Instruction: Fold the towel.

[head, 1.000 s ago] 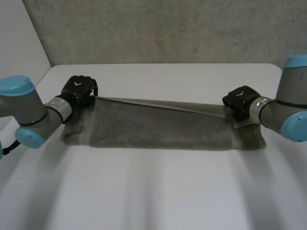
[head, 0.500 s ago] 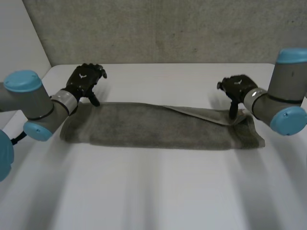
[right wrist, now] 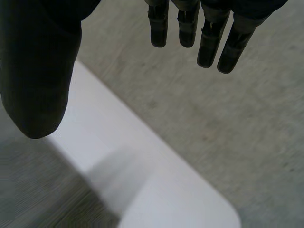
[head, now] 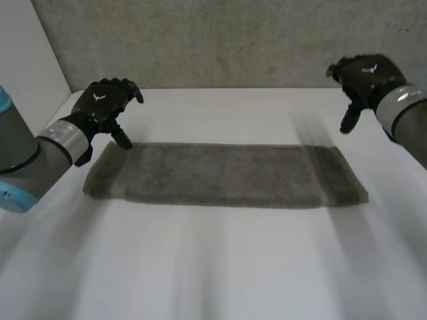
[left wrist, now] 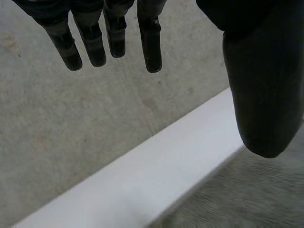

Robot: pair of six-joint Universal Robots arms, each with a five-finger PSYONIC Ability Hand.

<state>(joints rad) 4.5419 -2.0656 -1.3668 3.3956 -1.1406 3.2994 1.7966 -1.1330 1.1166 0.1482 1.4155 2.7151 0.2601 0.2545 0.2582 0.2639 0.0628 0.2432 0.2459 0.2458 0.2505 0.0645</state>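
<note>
Tabletop [head: 213,267]: near half was bare.

Towel [head: 223,175]: lay flat across the middle of the tabletop as one long grey band running left to right, its edges fairly even and no layer raised.

Change: a second before, each hand pinched the upper layer at one far corner and held it taut above the lower layer. Half a second before, both had let go, and a loose flap was still rumpled at the right end. At this moment that flap had settled.

Left hand [head: 103,107]: just beyond the towel's far left corner, thumb pointing down near it. Contact could not be judged from the head view. In its wrist view the fingers [left wrist: 111,33] were straight and spread, well apart from the thumb, with nothing between them.

Right hand [head: 365,75]: lifted well clear, past the far right corner. Its fingers [right wrist: 190,23] were straight and apart, and it was empty.

Wall [head: 220,40]: grey, behind the tabletop.

Reading: the lengthwise fold looked complete and released. A crosswise fold, end to end, probably remained.
</note>
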